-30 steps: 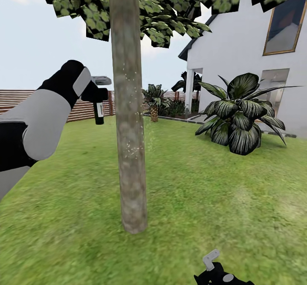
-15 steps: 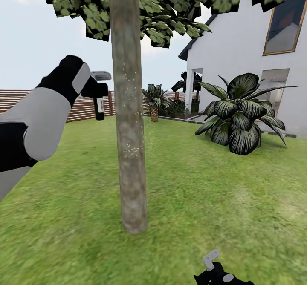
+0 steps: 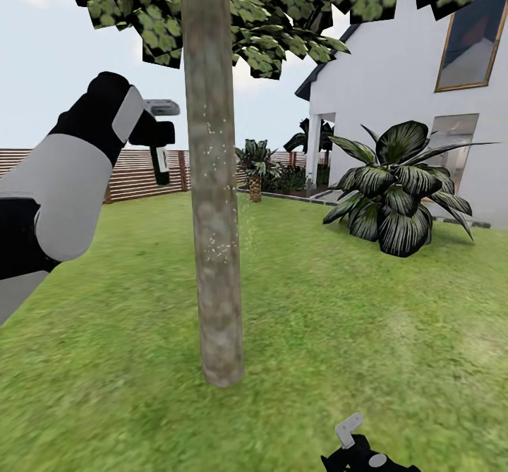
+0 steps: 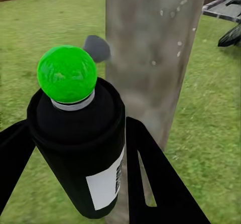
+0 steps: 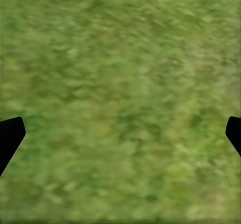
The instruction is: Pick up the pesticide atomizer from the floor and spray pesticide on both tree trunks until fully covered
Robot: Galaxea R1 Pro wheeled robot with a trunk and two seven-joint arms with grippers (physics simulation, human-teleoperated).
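At upper left, the left gripper pinches the sprayer beside the tree trunk, apparently to coat bark; the right gripper hangs spread over grass.

My left gripper is raised beside the straight grey-brown tree trunk, with open air between them. The dark sprayer bottle with the green ball top sits tight between the black fingers, and from the wrist the trunk stands right in front of it — nothing can go straight ahead there. The wide green lawn is bare on both sides of the trunk, so I see room to swing round. The big dark striped-leaf bush and the white house wall block the far right. My right gripper hangs low with its fingers spread wide — just grass below.
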